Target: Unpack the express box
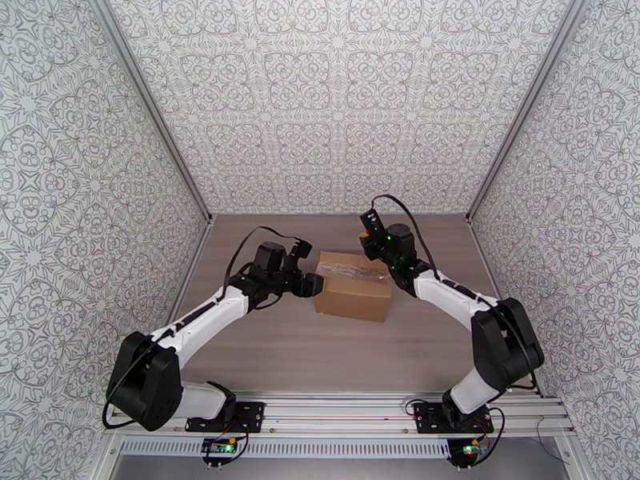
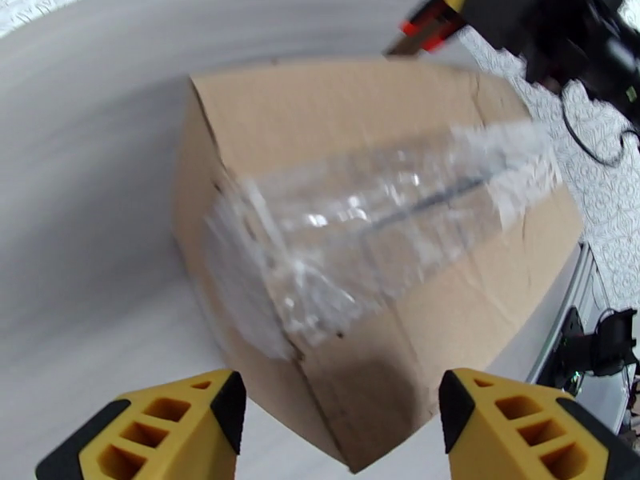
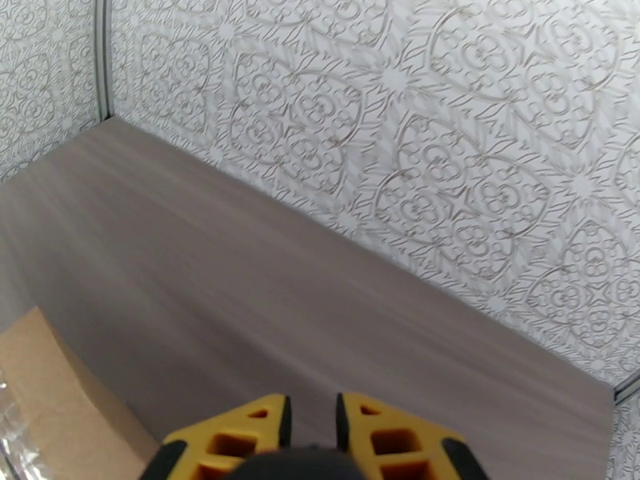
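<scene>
- Located express box (image 1: 352, 296) in middle of surface (image 1: 320, 362), flaps shut, clear tape (image 2: 376, 210) intact along seam.
- Noted left gripper (image 2: 342, 410) at box's left end, jaws wide apart, holding nothing.
- Noted right gripper (image 3: 312, 422) by far right corner, jaws nearly closed, seemingly pinching red-and-black utility knife (image 2: 420, 26).
- Judged step in hand: brace, then slit.
- Close left jaws across end wall before cutting; keep blade shallow, centred on seam, drawn away from left gripper.
</scene>
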